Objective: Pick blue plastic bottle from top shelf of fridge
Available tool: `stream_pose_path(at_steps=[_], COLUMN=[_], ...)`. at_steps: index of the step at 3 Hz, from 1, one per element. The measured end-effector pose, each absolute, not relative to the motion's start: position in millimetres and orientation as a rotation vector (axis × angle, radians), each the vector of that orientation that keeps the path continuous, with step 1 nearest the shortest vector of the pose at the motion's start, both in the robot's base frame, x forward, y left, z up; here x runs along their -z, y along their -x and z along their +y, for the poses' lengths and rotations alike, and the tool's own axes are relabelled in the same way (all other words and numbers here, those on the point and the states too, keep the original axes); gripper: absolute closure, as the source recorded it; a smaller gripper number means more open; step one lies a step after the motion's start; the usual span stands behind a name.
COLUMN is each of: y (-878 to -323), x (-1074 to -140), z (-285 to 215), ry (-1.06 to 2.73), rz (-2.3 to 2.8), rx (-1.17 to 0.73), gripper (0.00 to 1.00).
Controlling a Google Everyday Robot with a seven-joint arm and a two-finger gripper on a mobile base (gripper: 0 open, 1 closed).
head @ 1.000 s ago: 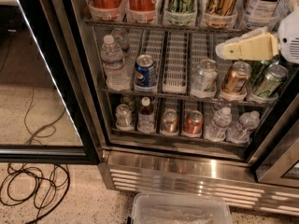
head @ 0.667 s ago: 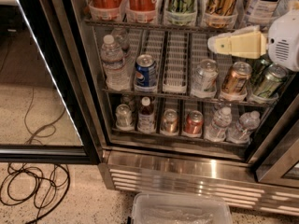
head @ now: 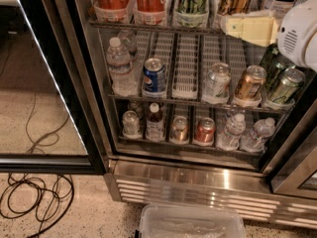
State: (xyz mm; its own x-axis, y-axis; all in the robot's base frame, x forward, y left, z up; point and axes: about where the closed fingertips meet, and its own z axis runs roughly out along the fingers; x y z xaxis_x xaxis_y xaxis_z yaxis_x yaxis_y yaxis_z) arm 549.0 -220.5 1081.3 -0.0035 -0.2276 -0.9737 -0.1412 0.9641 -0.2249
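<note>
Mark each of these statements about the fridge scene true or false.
1. The gripper is up at the top shelf, toward the right side of the fridge. True.
2. A blue can stands on the middle shelf. True.
3. The fridge door is shut. False: the fridge door is swung open to the left.
4. The bottom shelf holds only cans. False: the bottom shelf also holds a small brown bottle and water bottles.
5. A clear plastic bin sits on the floor in front of the fridge. True.
</note>
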Motion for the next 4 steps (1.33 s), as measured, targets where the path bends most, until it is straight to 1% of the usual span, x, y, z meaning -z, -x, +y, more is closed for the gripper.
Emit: stream_pose_path(at_steps=[1,2,3,4], y=[-549.1,-553.7,-556.7,-556.8], x=[-1082.7,-1087.5,-1088.1,-1086.9], z=[-217.5,-215.6,-213.9,-215.9], ry=[0.284,0.196,0.131,0.085], rz=[1.578,1.557,1.539,1.524], rx=[0.058,0.012,-0.013,-0.014], gripper=[0.0,0.0,0.06,0.17])
